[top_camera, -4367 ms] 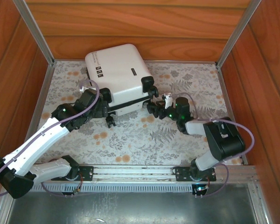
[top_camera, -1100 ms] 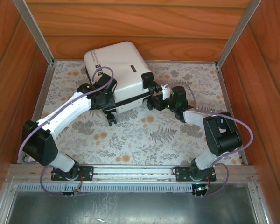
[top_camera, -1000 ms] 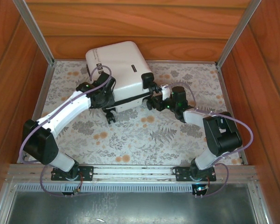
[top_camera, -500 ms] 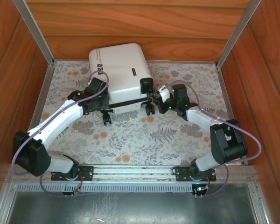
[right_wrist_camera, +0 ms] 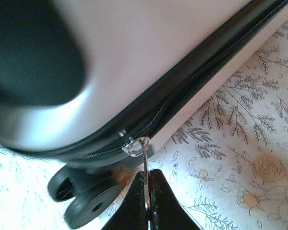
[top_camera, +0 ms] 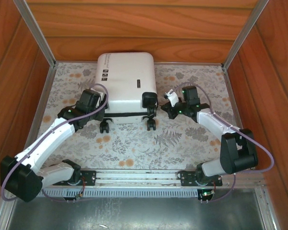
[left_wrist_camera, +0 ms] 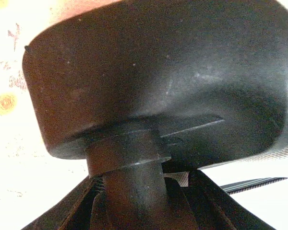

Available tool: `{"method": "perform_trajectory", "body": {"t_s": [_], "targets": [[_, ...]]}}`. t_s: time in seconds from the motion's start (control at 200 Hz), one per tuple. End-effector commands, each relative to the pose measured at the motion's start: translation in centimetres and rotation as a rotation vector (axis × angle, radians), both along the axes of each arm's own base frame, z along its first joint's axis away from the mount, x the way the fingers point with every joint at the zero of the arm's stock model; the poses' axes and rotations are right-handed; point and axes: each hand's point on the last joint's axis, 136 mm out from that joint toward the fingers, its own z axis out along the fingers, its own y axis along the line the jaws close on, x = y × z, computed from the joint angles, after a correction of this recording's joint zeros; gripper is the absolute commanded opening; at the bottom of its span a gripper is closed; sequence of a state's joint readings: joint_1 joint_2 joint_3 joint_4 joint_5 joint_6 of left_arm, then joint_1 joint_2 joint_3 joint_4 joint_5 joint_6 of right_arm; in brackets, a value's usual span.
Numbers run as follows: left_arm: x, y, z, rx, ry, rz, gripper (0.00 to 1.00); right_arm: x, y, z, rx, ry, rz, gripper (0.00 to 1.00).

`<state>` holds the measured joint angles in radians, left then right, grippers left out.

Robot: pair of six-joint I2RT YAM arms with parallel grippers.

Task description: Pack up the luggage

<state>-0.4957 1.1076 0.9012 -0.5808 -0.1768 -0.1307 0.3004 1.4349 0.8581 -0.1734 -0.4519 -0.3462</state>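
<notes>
Compared with the frame half a second earlier, the luggage (top_camera: pixel 127 81) is no longer being shown skewed: it is now lying squared up in the upper middle of the top view, its long sides running up and down the frame and its wheels (top_camera: pixel 104 127) pointing toward the lower edge. The left arm's elbow is being seen lower and further left than before. The left tool (top_camera: pixel 99 113) is being kept at the lower left corner of the case, and the right tool (top_camera: pixel 164 104) is just off the lower right corner. The luggage is being kept closed on the table (top_camera: pixel 182 143), its two shell halves joined along a black zipper band (right_wrist_camera: pixel 192 81), so its contents are not being shown. In the right wrist view the right tool (right_wrist_camera: pixel 148 191) is being held pinched together on the thin metal zipper pull (right_wrist_camera: pixel 145 160), just above the black twin wheels (right_wrist_camera: pixel 81 199). In the left wrist view dark fingers (left_wrist_camera: pixel 67 215) are being seen either side of a black caster stem (left_wrist_camera: pixel 127 158) under a rounded matte housing (left_wrist_camera: pixel 153 72); whether they are clamped on it cannot be told. The shell is smooth, white and round-cornered, with small black label marks (top_camera: pixel 105 74). The zipper tape is stitched fabric, and the table is being covered by a floral print inside wooden walls (top_camera: pixel 134 28).
</notes>
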Motion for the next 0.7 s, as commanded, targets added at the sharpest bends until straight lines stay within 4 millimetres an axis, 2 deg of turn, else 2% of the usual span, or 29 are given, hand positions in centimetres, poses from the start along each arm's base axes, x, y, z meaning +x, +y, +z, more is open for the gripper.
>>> {"method": "perform_trajectory", "body": {"t_s": [0.0, 0.135, 0.32, 0.34, 0.35, 0.42, 0.525, 0.545, 0.58, 0.595, 0.615, 0.665, 0.695], "targets": [[-2.8, -0.5, -0.3, 0.157, -0.024, -0.329, 0.0, 4.9, -3.2, 4.7, -0.008, -0.184, -0.116, 0.0], [-3.7, -1.0, 0.3, 0.171, -0.108, -0.442, 0.0, 6.6, -3.4, 4.8, -0.017, -0.2, -0.098, 0.0], [-4.0, -1.4, 0.2, 0.192, -0.147, -0.519, 0.0, 11.5, -5.1, 4.1, 0.013, -0.178, -0.179, 0.0], [-3.9, -1.5, 0.2, 0.194, -0.145, -0.521, 0.0, 12.0, -5.3, 4.5, 0.021, -0.184, -0.192, 0.0], [-3.9, -1.4, 0.1, 0.195, -0.144, -0.52, 0.0, 12.4, -5.4, 3.5, 0.02, -0.161, -0.199, 0.0], [-3.5, -1.3, -0.2, 0.203, -0.134, -0.513, 0.0, 14.0, -5.9, 3.0, 0.045, -0.134, -0.233, 0.0], [-1.9, -0.5, 0.3, 0.231, -0.162, -0.429, 0.0, 14.6, -6.3, 2.2, 0.038, -0.089, -0.271, 0.0], [-1.8, -0.4, 0.6, 0.232, -0.167, -0.416, 0.09, 14.5, -6.5, 2.1, 0.04, -0.081, -0.289, 0.0], [-1.4, -0.2, 1.2, 0.226, -0.18, -0.39, 0.41, 14.2, -6.9, 2.2, 0.05, -0.072, -0.32, 0.04], [-1.3, -0.1, 1.5, 0.225, -0.185, -0.372, 0.5, 14.0, -7.0, 2.3, 0.058, -0.068, -0.333, 0.08], [-1.1, 0.1, 2.0, 0.22, -0.195, -0.345, 0.56, 13.7, -7.1, 2.4, 0.07, -0.064, -0.353, 0.12], [-0.7, 0.6, 3.3, 0.207, -0.226, -0.284, 0.63, 13.0, -7.8, 2.6, 0.107, -0.042, -0.428, 0.24], [-0.3, 1.1, 4.2, 0.202, -0.25, -0.236, 0.68, 12.3, -8.0, 3.9, 0.139, -0.045, -0.458, 0.29]]}}
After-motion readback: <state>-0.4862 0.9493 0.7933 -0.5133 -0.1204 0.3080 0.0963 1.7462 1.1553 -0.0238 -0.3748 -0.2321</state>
